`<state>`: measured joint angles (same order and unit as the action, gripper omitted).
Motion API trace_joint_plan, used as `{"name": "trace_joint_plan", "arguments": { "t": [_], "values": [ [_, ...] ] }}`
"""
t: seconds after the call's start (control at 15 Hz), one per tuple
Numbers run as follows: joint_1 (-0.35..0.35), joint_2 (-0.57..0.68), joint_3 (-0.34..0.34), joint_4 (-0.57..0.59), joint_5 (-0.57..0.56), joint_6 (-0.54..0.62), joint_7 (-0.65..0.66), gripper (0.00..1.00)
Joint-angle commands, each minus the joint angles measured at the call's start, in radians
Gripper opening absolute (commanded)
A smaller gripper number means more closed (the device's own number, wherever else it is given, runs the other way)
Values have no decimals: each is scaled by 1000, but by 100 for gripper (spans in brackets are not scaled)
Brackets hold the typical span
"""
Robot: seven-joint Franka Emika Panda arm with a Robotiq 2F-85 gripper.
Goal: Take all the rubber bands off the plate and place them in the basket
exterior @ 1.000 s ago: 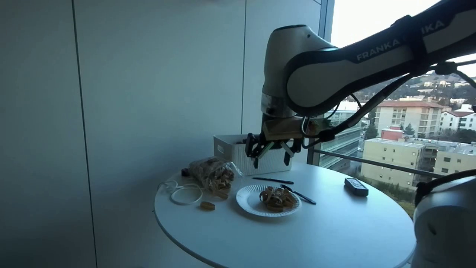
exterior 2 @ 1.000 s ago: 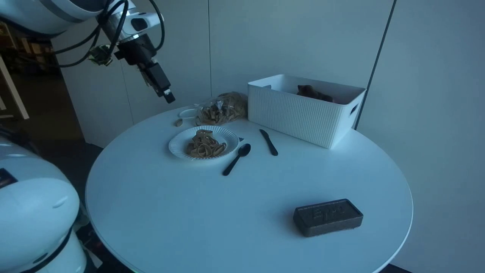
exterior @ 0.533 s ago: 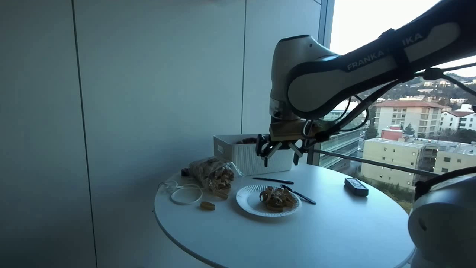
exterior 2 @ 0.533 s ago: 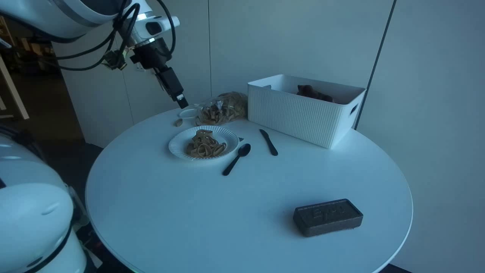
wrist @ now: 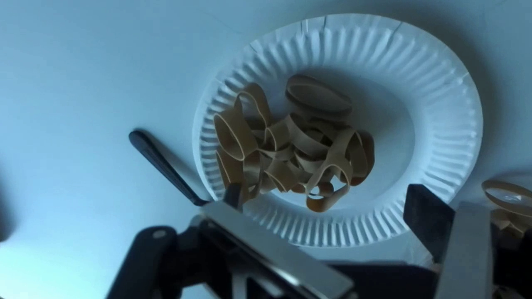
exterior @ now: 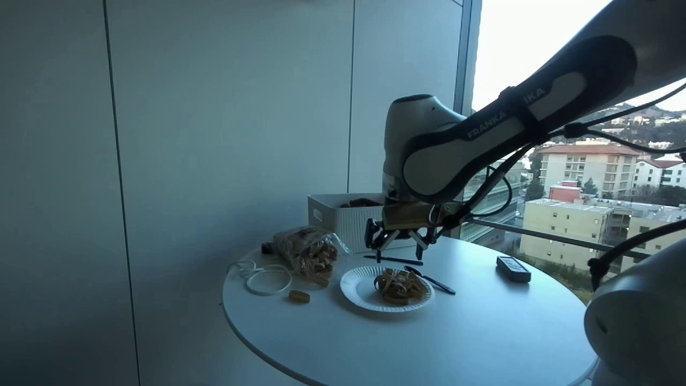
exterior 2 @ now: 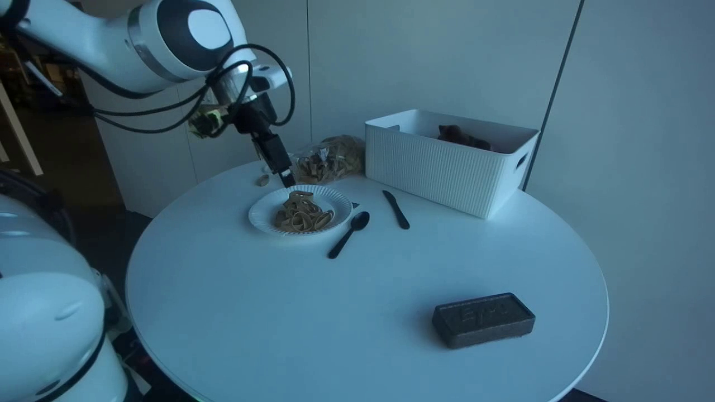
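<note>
Clearly, rubber bands (wrist: 307,143) heaped on the plate (wrist: 453,137), gripper (exterior: 399,256) spread wide

In the wrist view the rubber bands form a tangled tan heap around the middle of the frame, left of the plate's centre, with several reaching over the fluted rim.

The gripper has its fingers well apart: they show at the bottom of the wrist view, one tip lower left of centre, the other at lower right. In an exterior view it hangs right of centre, tips downward, above the plate's upper edge in the frame and apart from the heap.

A black spoon (exterior 2: 347,238) lies near the centre of an exterior view, just beside the plate, bowl end toward the upper right; a black knife (exterior 2: 396,210) lies to its right. At the upper right stands a white ribbed basket (exterior 2: 430,162), a dark brown item (exterior 2: 462,137) inside it partly hidden by the side.

In an exterior view a clear bag (exterior: 305,249) filled with tan loops (exterior: 320,260) sits left of centre, just beside the basket; below it in the frame, a loose band (exterior: 299,296) lies near a white ring (exterior: 268,293).

A dark block (exterior 2: 484,319) rests at the lower right of an exterior view, on the round white table (exterior 2: 313,335). The arm (exterior: 498,128) spans the upper right of an exterior view, in front of a window (exterior: 509,43).
</note>
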<state>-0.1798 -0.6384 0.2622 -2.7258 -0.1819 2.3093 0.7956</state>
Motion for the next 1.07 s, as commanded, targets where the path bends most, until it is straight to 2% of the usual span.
{"name": "trace_joint_plan", "arguments": {
  "t": [0.0,0.27,0.53,0.6,0.73,0.8,0.87,1.0],
  "values": [
    [-28,115,-17,18,-55,103,7,100],
    [-47,213,-44,14,-97,198,3,100],
    [-38,296,-77,42,-101,225,-16,98],
    [-32,307,-86,47,-94,227,-21,74],
    [-14,318,-101,58,-78,232,-37,71],
    [-5,322,-107,65,-70,229,-45,61],
    [7,333,-114,51,-49,256,-40,55],
    [16,325,-110,63,-53,236,-41,43]
  ]
}}
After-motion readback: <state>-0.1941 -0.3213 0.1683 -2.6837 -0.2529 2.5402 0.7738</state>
